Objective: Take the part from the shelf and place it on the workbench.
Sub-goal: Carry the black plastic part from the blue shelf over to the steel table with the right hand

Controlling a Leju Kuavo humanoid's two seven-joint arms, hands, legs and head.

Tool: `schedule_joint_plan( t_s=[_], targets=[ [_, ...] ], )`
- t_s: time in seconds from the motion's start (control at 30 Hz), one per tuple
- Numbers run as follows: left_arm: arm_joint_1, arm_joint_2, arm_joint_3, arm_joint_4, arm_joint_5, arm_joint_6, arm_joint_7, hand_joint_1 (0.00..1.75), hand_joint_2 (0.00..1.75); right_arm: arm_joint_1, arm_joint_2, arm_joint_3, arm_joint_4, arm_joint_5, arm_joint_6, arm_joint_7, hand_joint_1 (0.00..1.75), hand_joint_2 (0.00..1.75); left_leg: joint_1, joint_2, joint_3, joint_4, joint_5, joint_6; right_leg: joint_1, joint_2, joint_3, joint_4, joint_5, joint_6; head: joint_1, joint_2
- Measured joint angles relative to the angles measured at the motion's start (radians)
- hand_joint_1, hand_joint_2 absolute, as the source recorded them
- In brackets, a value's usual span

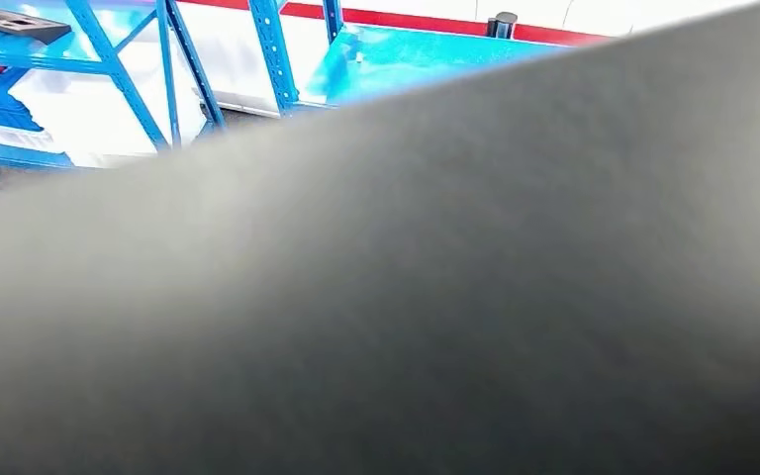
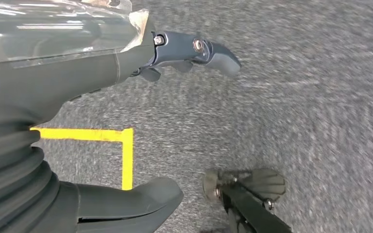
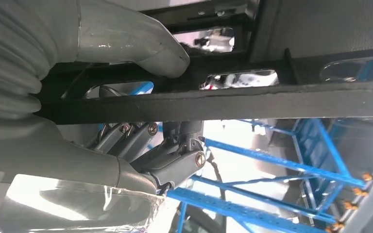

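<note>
My left robot hand [image 2: 126, 121] has a dark grey ribbed cover at the wrist, a thick smooth grey thumb, and darker blue-grey fingers [image 2: 213, 53] with round silver screws at the hinges; clear glossy plastic film wraps its back; my right robot hand [image 3: 126, 121] looks paler grey, with the same ribbed cover and thick thumb; its fingers [image 3: 175, 162] are metallic grey links pinned by slotted screws; crinkled clear film wraps its back too.

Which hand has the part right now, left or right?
The right hand: its thumb and fingers clamp the flat dark part. The left hand hangs over grey floor, holding nothing.
</note>
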Motion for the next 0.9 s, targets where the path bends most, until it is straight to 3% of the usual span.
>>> schedule_joint_plan(
  t_s=[0.03,0.1,0.13,0.17,0.2,0.27,0.33,0.4,0.47,0.53,0.6,0.63,0.67,0.7,0.77,0.83,0.9],
  targets=[
    [-0.001,0.0,0.0,0.0,0.0,0.001,0.0,0.0,1.75,0.001,-0.001,0.0,0.0,-0.001,-0.001,-0.003,1.75,1.75,-0.001,0.03,-0.026,0.058,-0.035,-0.002,0.002,-0.013,-0.001,0.0,0.001,-0.003,-0.004,0.0],
    [-0.004,0.002,-0.001,0.0,0.0,0.001,0.0,0.0,1.75,0.004,-0.005,-0.001,0.0,-0.001,-0.003,-0.007,1.75,1.75,-0.001,0.058,-0.08,0.189,-0.096,-0.006,0.009,-0.039,-0.003,0.001,0.001,-0.006,-0.007,0.0],
    [-0.003,0.002,-0.001,0.0,0.0,-0.004,0.0,0.0,1.75,0.005,-0.006,-0.002,0.0,-0.002,-0.004,-0.01,1.75,1.75,-0.001,0.062,-0.092,0.224,-0.106,-0.007,0.011,-0.053,-0.004,0.001,0.001,-0.006,-0.007,0.0],
    [-0.003,0.002,-0.001,0.0,0.001,-0.013,0.0,0.0,1.75,0.005,-0.008,-0.003,0.0,-0.004,-0.006,-0.013,1.75,1.75,-0.001,0.065,-0.084,0.221,-0.099,-0.006,0.013,-0.065,-0.004,0.001,0.001,-0.006,-0.007,0.0],
    [-0.002,0.002,-0.001,0.0,0.002,-0.024,0.0,0.0,1.75,0.005,-0.008,-0.004,0.0,-0.006,-0.006,-0.016,1.75,1.75,-0.001,0.071,-0.056,0.178,-0.076,-0.004,0.013,-0.077,-0.004,0.001,0.0,-0.006,-0.007,0.0],
    [-0.002,0.004,-0.001,0.0,0.006,-0.046,0.0,0.0,1.75,0.005,-0.01,-0.006,-0.001,-0.01,-0.007,-0.022,1.75,1.75,-0.005,0.107,0.027,0.04,-0.029,0.004,0.019,-0.097,-0.002,0.001,-0.002,-0.006,-0.008,0.0],
    [-0.003,0.005,-0.001,0.0,0.009,-0.054,-0.001,0.0,1.75,0.004,-0.011,-0.009,-0.002,-0.012,-0.007,-0.026,1.75,1.75,-0.013,0.132,0.068,-0.037,-0.015,0.017,0.028,-0.113,-0.002,0.002,-0.004,-0.002,-0.007,0.0],
    [-0.002,0.006,-0.001,0.0,0.011,-0.059,-0.004,0.0,1.75,0.003,-0.012,-0.013,-0.004,-0.013,-0.009,-0.027,1.75,1.75,-0.019,0.117,0.065,-0.044,-0.015,0.031,0.032,-0.129,-0.001,-0.001,-0.005,0.004,-0.006,0.0],
    [0.001,0.006,-0.001,0.0,0.015,-0.063,-0.01,0.0,1.75,0.004,-0.012,-0.018,-0.007,-0.013,-0.014,-0.028,1.75,1.75,-0.016,0.099,0.068,-0.052,-0.007,0.045,0.03,-0.113,-0.006,0.012,-0.018,0.01,-0.005,0.0],
    [0.001,0.006,-0.001,0.0,0.017,-0.065,-0.015,0.0,1.75,0.01,-0.012,-0.024,-0.012,-0.012,-0.019,-0.028,1.75,1.75,-0.011,0.08,0.071,-0.059,0.001,0.057,0.027,-0.065,-0.044,0.099,-0.064,0.006,-0.004,0.0],
    [0.0,0.007,-0.001,0.0,0.018,-0.065,-0.018,0.0,1.75,0.02,-0.013,-0.029,-0.015,-0.01,-0.022,-0.028,1.75,1.75,-0.011,0.056,0.067,-0.058,0.005,0.063,0.026,-0.035,-0.11,0.241,-0.121,0.0,-0.003,0.0],
    [0.001,0.007,-0.001,0.0,0.018,-0.065,-0.018,0.0,1.75,0.025,-0.013,-0.03,-0.015,-0.009,-0.022,-0.028,1.75,1.75,-0.011,0.043,0.066,-0.058,0.006,0.063,0.026,-0.03,-0.132,0.286,-0.132,0.002,-0.002,0.0],
    [0.002,0.006,-0.001,0.0,0.018,-0.065,-0.018,0.0,1.75,0.029,-0.013,-0.031,-0.016,-0.008,-0.022,-0.028,1.75,1.75,-0.011,0.03,0.065,-0.058,0.007,0.063,0.025,-0.028,-0.137,0.293,-0.126,0.009,-0.002,0.0],
    [0.003,0.006,-0.001,0.0,0.018,-0.065,-0.018,0.0,1.75,0.031,-0.013,-0.031,-0.017,-0.008,-0.022,-0.028,1.75,1.75,-0.011,0.016,0.066,-0.057,0.008,0.062,0.024,-0.025,-0.122,0.258,-0.104,0.019,-0.002,0.0],
    [0.004,0.005,-0.001,0.0,0.018,-0.065,-0.018,0.0,1.75,0.032,-0.013,-0.033,-0.021,-0.006,-0.022,-0.028,1.75,1.75,-0.01,-0.01,0.065,-0.053,0.01,0.057,0.016,0.007,-0.06,0.115,-0.042,0.036,-0.001,0.0],
    [0.004,0.005,-0.001,0.0,0.018,-0.067,-0.019,0.0,1.75,0.033,-0.012,-0.034,-0.027,0.0,-0.022,-0.027,1.75,1.75,-0.013,-0.032,0.059,-0.049,0.012,0.047,0.011,0.037,-0.021,0.022,-0.008,0.033,-0.002,0.0],
    [0.007,0.006,-0.001,0.001,0.018,-0.071,-0.019,0.0,1.75,0.036,-0.011,-0.035,-0.034,0.006,-0.022,-0.023,1.75,1.75,-0.012,-0.051,0.05,-0.05,0.019,0.032,0.014,0.029,-0.017,0.012,0.0,0.017,-0.002,0.0]
  ],
)
